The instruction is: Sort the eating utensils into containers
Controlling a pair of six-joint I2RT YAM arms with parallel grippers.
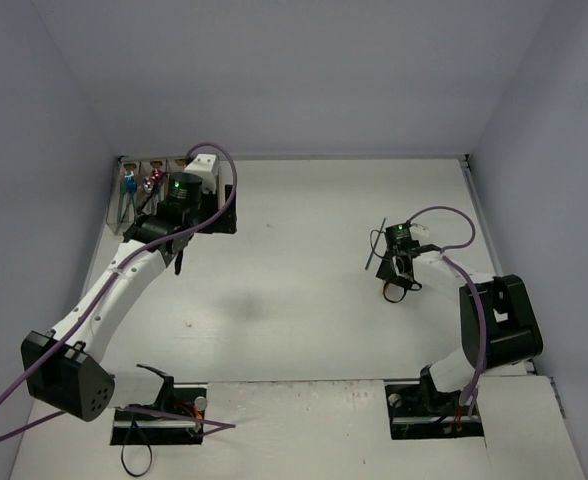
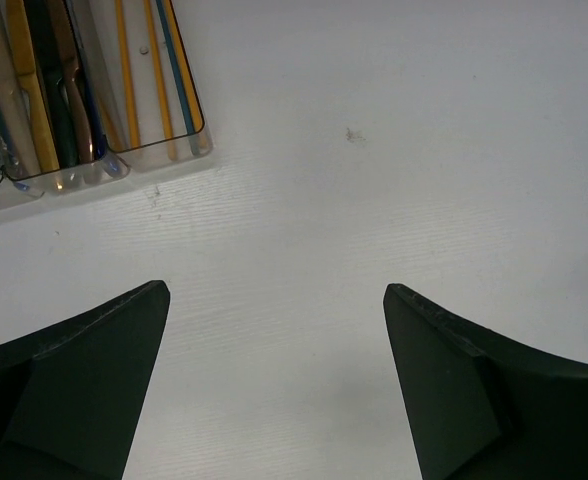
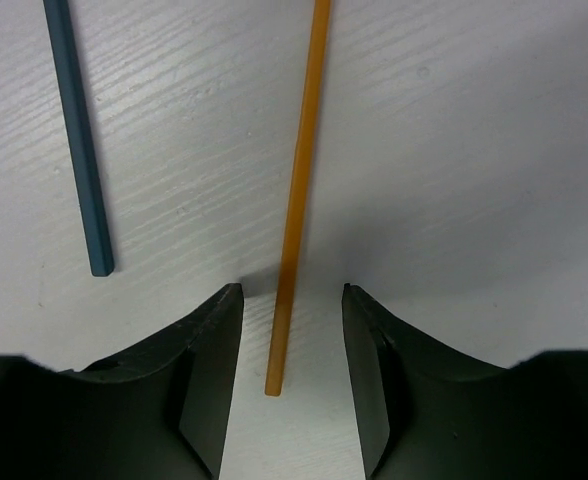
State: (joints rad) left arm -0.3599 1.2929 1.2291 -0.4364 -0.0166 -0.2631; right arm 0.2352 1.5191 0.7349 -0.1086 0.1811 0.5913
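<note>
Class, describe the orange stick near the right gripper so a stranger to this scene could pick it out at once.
Start at the white table and find the right gripper low over its right half. In the wrist view, the orange stick lies flat with its near end between the open jaws. Its only neighbour, the blue stick, is thicker and lies outside the jaws.

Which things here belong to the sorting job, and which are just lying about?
Job: orange stick inside the open right gripper; teal stick beside it; containers holding sorted utensils.
Not the job: purple arm cables; table.
</note>
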